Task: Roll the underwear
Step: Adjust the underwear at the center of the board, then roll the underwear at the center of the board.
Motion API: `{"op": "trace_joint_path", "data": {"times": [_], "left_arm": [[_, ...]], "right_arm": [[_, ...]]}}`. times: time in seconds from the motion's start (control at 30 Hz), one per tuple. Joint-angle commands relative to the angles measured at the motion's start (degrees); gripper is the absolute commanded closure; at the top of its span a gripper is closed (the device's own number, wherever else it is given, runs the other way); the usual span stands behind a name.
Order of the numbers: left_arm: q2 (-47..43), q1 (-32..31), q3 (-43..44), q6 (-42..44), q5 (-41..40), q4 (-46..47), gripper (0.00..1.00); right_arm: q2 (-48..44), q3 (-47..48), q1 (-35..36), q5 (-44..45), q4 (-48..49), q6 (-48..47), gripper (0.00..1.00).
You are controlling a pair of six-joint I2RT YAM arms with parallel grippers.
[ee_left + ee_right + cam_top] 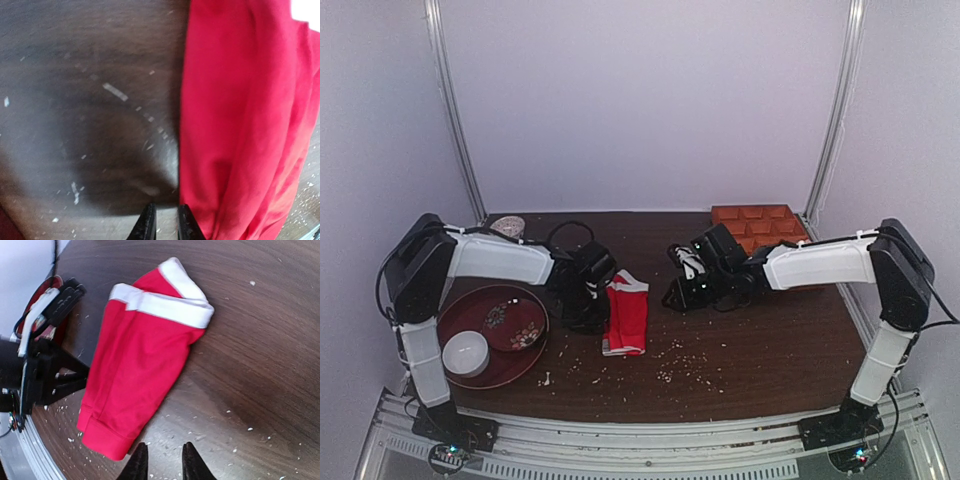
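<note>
The underwear (142, 375), folded lengthwise mid-frame, looks soft and limp, best pinched at its hem corner; both grippers sit near-closed, empty.

A robot test booth in a lab: plain white walls (640, 100) with metal corner posts (455, 110) box in a dark wooden table (770, 350), and two arms are bolted to a metal rail (650, 440) at its near edge
</note>
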Motion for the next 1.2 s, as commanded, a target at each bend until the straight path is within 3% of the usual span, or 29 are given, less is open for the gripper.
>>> {"op": "trace_joint_path", "data": {"times": [0.0,0.17,0.47,0.9,1.17], "left_arm": [[-4.1,1.0,0.7,-0.9,-1.7,-3.3,0.84],[-7.1,2.6,0.7,-0.5,-0.6,-2.9,0.83],[-7.9,3.3,2.4,-1.1,4.9,0.3,0.82],[-10.1,4.6,-4.8,-2.5,4.7,3.2,0.85],[-11.7,4.6,-9.0,-2.7,7.0,7.3,0.85]], "right_arm": [[-4.0,-4.7,2.1,4.0,6.8,-10.4,0.74],[-4.8,-6.5,5.3,6.1,7.5,-17.5,0.69],[-5.2,-8.0,8.7,5.1,11.0,-20.3,0.68],[8.2,8.2,9.3,3.1,5.4,-0.8,0.78],[10.5,8.8,12.1,2.9,6.2,-2.8,0.76]]}}
